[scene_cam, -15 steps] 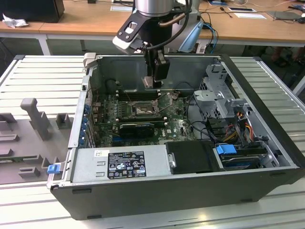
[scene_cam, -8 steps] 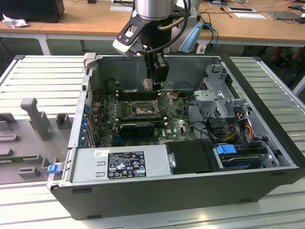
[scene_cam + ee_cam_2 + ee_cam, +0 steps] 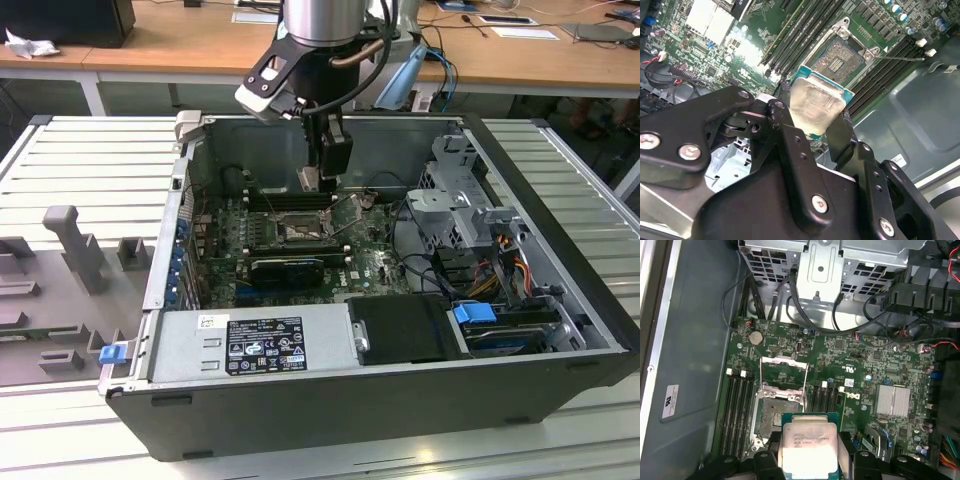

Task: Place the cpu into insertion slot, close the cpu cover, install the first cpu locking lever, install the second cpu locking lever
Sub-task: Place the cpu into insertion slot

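Gripper (image 3: pixel 813 109) pinches the cpu (image 3: pixel 809 444) by its edges, hovering just off the insertion slot (image 3: pixel 776 411), not yet seated; cpu cover (image 3: pixel 783 371) stands open. We judge the risk: offset or tilt on descent could damage the slot or catch its rim.

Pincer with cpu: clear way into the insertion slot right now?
Likely yes. The pincer holds the cpu near the insertion slot, whose cpu cover is flipped open, and nothing lies on the slot.
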Action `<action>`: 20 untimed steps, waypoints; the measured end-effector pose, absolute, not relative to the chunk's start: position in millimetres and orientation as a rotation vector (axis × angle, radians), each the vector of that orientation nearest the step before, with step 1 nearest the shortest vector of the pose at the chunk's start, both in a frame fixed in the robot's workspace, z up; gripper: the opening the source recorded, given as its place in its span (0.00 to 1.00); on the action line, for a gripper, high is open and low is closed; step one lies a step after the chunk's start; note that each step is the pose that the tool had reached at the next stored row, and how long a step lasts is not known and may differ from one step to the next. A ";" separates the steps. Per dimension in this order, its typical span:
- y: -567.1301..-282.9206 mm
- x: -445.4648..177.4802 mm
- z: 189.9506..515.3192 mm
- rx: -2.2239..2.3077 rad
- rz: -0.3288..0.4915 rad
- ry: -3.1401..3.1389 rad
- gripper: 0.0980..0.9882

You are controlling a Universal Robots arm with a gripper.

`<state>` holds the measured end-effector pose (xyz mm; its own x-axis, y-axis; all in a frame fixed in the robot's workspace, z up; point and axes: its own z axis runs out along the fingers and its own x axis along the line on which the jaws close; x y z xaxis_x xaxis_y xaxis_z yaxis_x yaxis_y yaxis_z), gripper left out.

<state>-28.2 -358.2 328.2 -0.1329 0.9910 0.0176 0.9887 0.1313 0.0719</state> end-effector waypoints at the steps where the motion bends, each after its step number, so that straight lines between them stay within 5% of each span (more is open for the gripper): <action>1: -358.2 -28.2 327.9 2.049 0.102 2.333 0.48; 20: -358.1 -28.2 320.6 2.075 0.097 2.313 0.48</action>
